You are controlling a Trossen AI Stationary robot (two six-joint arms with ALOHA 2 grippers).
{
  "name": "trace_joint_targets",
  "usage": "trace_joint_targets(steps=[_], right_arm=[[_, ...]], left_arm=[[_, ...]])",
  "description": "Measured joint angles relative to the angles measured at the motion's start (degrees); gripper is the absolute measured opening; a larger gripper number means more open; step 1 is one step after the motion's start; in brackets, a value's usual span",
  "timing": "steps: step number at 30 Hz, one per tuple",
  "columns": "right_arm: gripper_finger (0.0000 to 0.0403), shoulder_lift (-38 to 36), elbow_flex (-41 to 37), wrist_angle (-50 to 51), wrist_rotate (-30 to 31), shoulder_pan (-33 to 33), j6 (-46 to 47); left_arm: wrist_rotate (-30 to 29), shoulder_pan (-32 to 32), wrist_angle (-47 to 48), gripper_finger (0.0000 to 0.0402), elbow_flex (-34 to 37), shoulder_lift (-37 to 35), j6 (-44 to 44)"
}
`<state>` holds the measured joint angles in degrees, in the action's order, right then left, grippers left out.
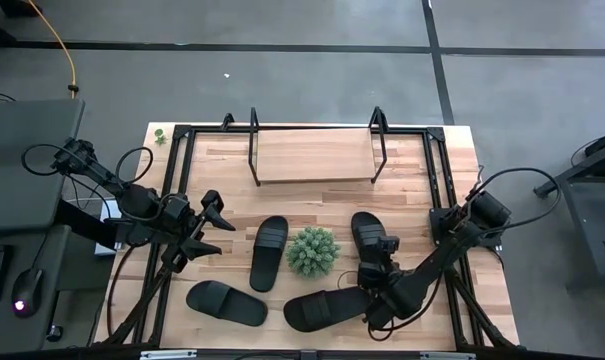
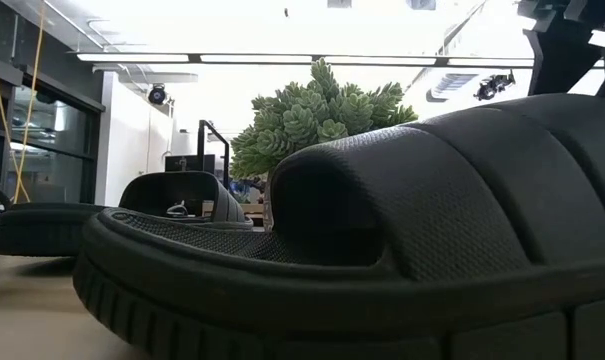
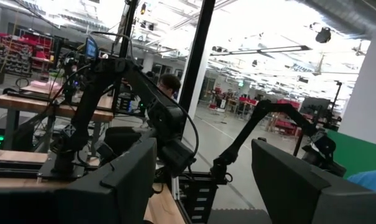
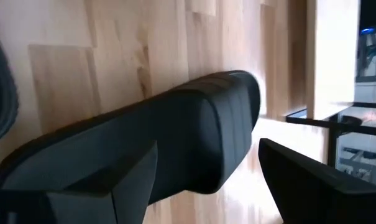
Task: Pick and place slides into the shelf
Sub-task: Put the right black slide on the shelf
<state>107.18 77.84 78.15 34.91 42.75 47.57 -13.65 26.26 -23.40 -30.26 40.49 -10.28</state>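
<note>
Four slides (image 1: 269,252) on table (image 1: 312,205), shelf (image 1: 315,155) bare; right gripper (image 1: 374,298) fingers spread wide over one slide's strap, ungripped; left gripper (image 1: 210,222) spread wide, empty.

I count four black slides, all on the tabletop, ribbed straps up. One (image 1: 269,253) lies just at nine o'clock of table centre, lengthwise toward twelve. Another (image 1: 226,303) sits at seven o'clock, angled. A third (image 1: 324,308) lies crosswise at six o'clock; the fourth (image 1: 368,240) points toward twelve at four o'clock. My shelf (image 1: 315,156), light plank between black hoop frames, stands bare at twelve o'clock.
</note>
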Motion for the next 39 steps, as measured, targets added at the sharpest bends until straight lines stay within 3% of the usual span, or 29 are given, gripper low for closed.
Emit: trace_joint_targets(steps=[7,18,39], right_arm=[[0.0272,0.00,0.00,-0.76,4.56,-0.01,0.56],[0.0272,0.00,-0.15,-0.82,5.02,-0.01,1.90],[0.0272,0.04,-14.41,-3.19,6.03,-1.33,11.90]], left_arm=[[-0.50,0.00,-0.02,0.0246,0.00,0.00,0.00],[-0.49,0.01,-0.04,0.0246,0.00,0.00,0.00],[-0.70,0.00,-0.07,0.0246,0.00,0.00,0.00]])
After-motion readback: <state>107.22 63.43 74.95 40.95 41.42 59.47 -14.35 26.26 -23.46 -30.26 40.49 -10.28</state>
